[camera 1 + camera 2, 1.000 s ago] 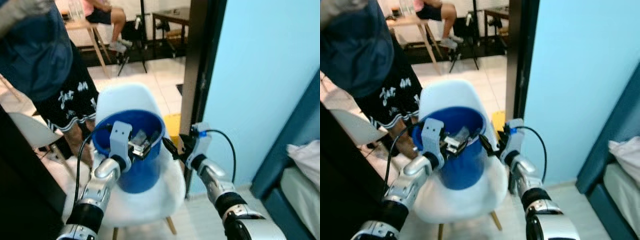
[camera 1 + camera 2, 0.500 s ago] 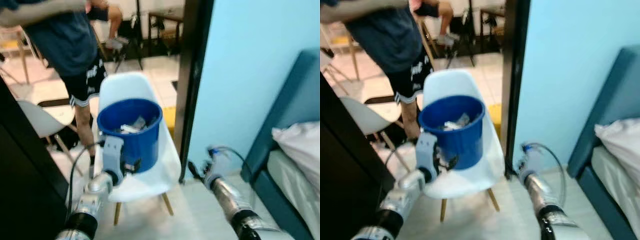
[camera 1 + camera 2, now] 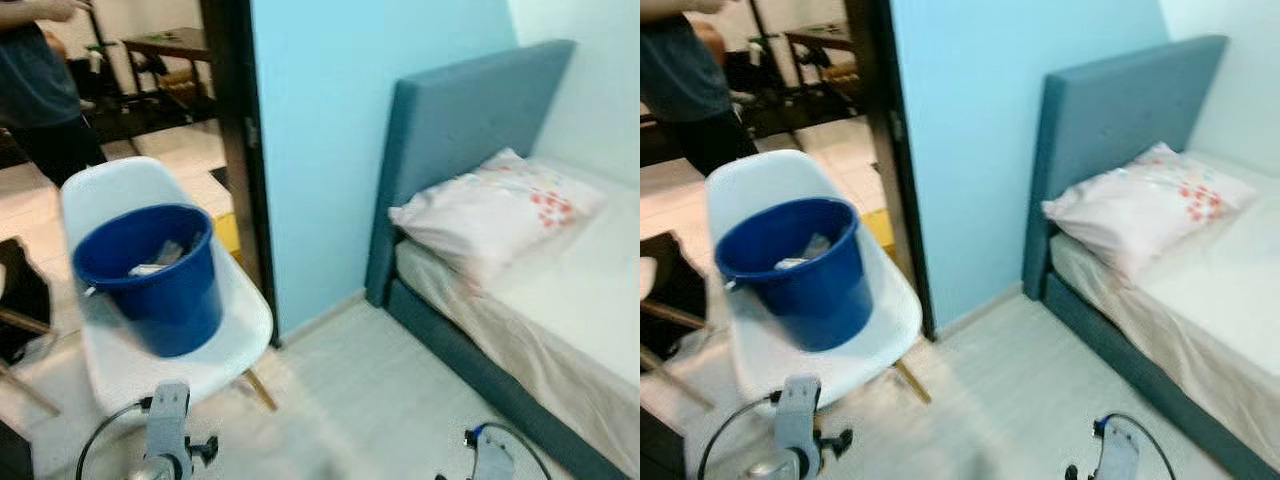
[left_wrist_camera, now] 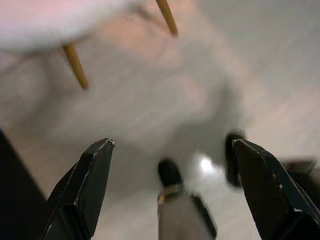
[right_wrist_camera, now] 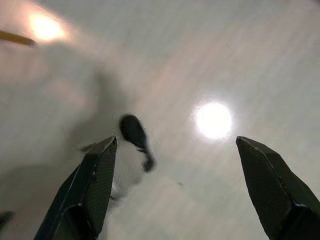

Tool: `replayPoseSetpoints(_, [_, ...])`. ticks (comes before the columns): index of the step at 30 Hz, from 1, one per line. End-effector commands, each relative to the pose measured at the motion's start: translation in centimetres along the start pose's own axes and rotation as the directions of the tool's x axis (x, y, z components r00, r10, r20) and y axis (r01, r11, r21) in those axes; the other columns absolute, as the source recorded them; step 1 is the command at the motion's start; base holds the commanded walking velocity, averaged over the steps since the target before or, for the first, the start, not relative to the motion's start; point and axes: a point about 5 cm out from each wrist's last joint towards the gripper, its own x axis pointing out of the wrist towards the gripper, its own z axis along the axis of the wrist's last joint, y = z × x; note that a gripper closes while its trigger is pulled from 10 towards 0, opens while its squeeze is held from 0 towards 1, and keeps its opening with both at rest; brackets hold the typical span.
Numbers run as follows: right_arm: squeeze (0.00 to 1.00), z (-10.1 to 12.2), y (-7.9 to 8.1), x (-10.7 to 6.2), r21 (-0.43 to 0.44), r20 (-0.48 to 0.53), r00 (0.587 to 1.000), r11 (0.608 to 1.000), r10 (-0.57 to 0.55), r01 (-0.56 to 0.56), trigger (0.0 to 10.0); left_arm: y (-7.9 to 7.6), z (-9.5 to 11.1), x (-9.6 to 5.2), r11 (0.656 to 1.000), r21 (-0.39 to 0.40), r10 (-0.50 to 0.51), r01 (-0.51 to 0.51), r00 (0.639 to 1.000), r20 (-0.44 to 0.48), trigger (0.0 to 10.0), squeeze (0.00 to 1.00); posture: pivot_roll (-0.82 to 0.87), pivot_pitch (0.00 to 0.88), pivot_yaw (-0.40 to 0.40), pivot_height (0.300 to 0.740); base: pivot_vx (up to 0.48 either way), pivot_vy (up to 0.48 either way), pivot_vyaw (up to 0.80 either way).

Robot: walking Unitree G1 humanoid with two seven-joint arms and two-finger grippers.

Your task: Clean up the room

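A blue bucket (image 3: 150,275) with bits of rubbish inside stands on the seat of a white chair (image 3: 205,350) at the left. Both arms hang low at the bottom of the head views, away from the bucket: the left arm (image 3: 166,432) in front of the chair, the right arm (image 3: 490,458) over bare floor. In the left wrist view my left gripper (image 4: 171,145) is open over pale floor, with the chair's wooden legs (image 4: 75,72) beyond it. My right gripper (image 5: 176,141) is open too, above shiny floor, with nothing between its fingers.
A bed (image 3: 560,330) with a teal headboard (image 3: 470,120) and a flowered pillow (image 3: 495,210) stands at the right. A dark door frame (image 3: 238,150) and a light blue wall (image 3: 320,120) rise behind the chair. A person (image 3: 40,90) stands beyond the doorway.
The camera has swung to the right, bringing the bed into view. Both arms have dropped from beside the bucket to low near the floor. The bucket stays on the chair.
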Motion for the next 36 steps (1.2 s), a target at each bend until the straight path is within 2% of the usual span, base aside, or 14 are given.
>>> replayPoseSetpoints(1, [0.00, -2.3, 0.5, -0.2, -0.104, -0.083, 0.996, 0.994, 0.012, -0.021, 10.0, 0.2, -3.4, -0.6, 0.999, 0.037, 0.037, -0.032, 0.990, -0.135, 10.0, 0.00, -0.07, 0.000, 0.007, 0.740, 0.000, 0.000, -0.80])
replayPoseSetpoints(2, [0.00, -2.3, 0.5, -0.2, -0.104, -0.083, 0.996, 0.994, 0.012, -0.021, 10.0, 0.2, -3.4, -0.6, 0.999, 0.037, 0.037, -0.032, 0.990, -0.135, 10.0, 0.00, -0.07, 0.000, 0.007, 0.740, 0.000, 0.000, -0.80])
replayPoseSetpoints(3, [0.00, -2.7, 0.7, -0.3, -0.143, -0.100, 0.995, 0.989, 0.026, -0.041, 10.0, 0.2, -4.8, -1.0, 0.997, 0.068, 0.036, -0.024, 0.983, -0.179, 10.0, 0.00, -0.08, 0.000, 0.014, 0.740, 0.000, 0.000, -0.80])
replayPoseSetpoints(5, [0.00, -2.8, 0.7, -0.3, -0.147, -0.100, 0.995, 0.988, 0.030, -0.045, 10.0, 0.1, -5.1, -1.1, 0.997, 0.076, 0.030, -0.016, 0.982, -0.185, 10.0, 0.00, -0.08, 0.000, 0.014, 0.740, 0.000, 0.000, -0.80])
replayPoseSetpoints(9, [0.00, -2.9, 0.2, -0.4, -0.158, -0.101, 0.995, 0.987, 0.014, -0.030, 10.0, -0.1, -5.8, -1.3, 0.988, 0.153, 0.003, 0.028, 0.979, -0.204, 10.0, 0.00, -0.07, 0.000, 0.004, 0.740, 0.000, 0.000, -0.80])
replayPoseSetpoints(16, [0.00, -3.4, -1.2, -0.6, -0.214, -0.114, 0.993, 0.976, 0.008, -0.032, 10.0, 0.8, -6.6, -1.6, 0.980, 0.199, 0.051, -0.003, 0.970, -0.237, 10.0, 0.00, -0.06, 0.000, -0.015, 0.740, 0.000, 0.000, -0.80])
replayPoseSetpoints(22, [0.00, -3.1, -1.8, -0.6, -0.240, -0.105, 0.994, 0.970, 0.005, -0.030, 10.0, 0.9, -6.8, -1.7, 0.978, 0.209, 0.060, -0.009, 0.969, -0.242, 10.0, 0.00, -0.05, 0.000, -0.020, 0.740, 0.000, 0.000, -0.80])
replayPoseSetpoints(26, [0.00, -2.5, -1.5, -0.5, -0.235, -0.089, 0.996, 0.971, 0.013, -0.034, 10.0, 1.0, -6.7, -1.7, 0.979, 0.203, 0.067, -0.019, 0.971, -0.232, 10.0, 0.00, -0.05, 0.000, -0.020, 0.740, 0.000, 0.000, -0.80])
replayPoseSetpoints(28, [0.00, -1.8, -0.4, -0.2, -0.244, -0.075, 0.997, 0.968, 0.033, -0.050, 10.0, 1.0, -6.6, -1.6, 0.981, 0.192, 0.073, -0.029, 0.972, -0.222, 10.0, 0.00, -0.05, 0.000, -0.021, 0.740, 0.000, 0.000, -0.80])
replayPoseSetpoints(30, [0.00, -1.6, 0.1, -0.2, -0.253, -0.073, 0.996, 0.966, 0.041, -0.058, 10.0, 1.1, -6.5, -1.6, 0.982, 0.188, 0.073, -0.032, 0.973, -0.219, 10.0, 0.00, -0.05, 0.000, -0.026, 0.740, 0.000, 0.000, -0.80])
replayPoseSetpoints(36, [0.00, -2.1, 1.1, -0.2, -0.270, -0.086, 0.995, 0.960, 0.050, -0.071, 10.0, 1.0, -6.0, -1.4, 0.986, 0.164, 0.075, -0.041, 0.975, -0.207, 10.0, 0.00, -0.04, 0.000, -0.030, 0.740, 0.000, 0.000, -0.80])
